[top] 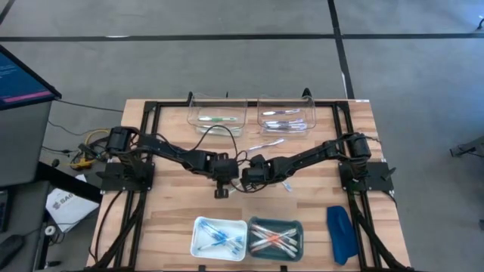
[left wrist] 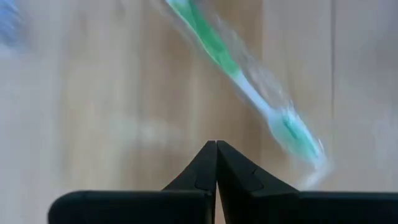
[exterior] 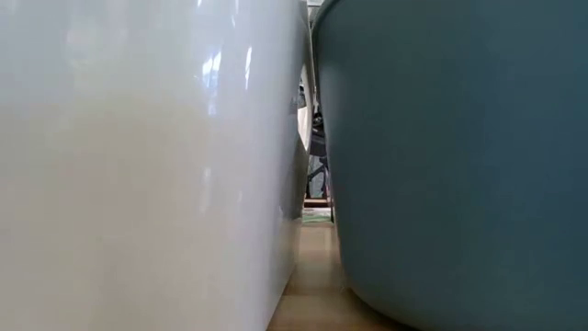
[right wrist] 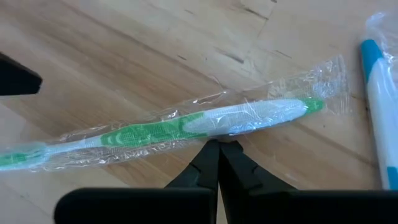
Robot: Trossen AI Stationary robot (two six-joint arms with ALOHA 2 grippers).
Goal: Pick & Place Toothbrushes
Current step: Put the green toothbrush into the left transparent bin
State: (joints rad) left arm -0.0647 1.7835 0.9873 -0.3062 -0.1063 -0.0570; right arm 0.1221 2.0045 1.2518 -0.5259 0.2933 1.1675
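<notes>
With both grippers pinched together and empty at mid-table, I see the wrapped green toothbrush [right wrist: 186, 127] lying crosswise just ahead of the right gripper [right wrist: 219, 144], nearer it than the left gripper [left wrist: 216, 144]. Clear bins [top: 198, 111] and two trays [top: 203, 224] already hold toothbrushes.

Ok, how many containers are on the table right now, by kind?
Clear bins: 2
White tray: 1
Teal tray: 1
Total: 4
</notes>
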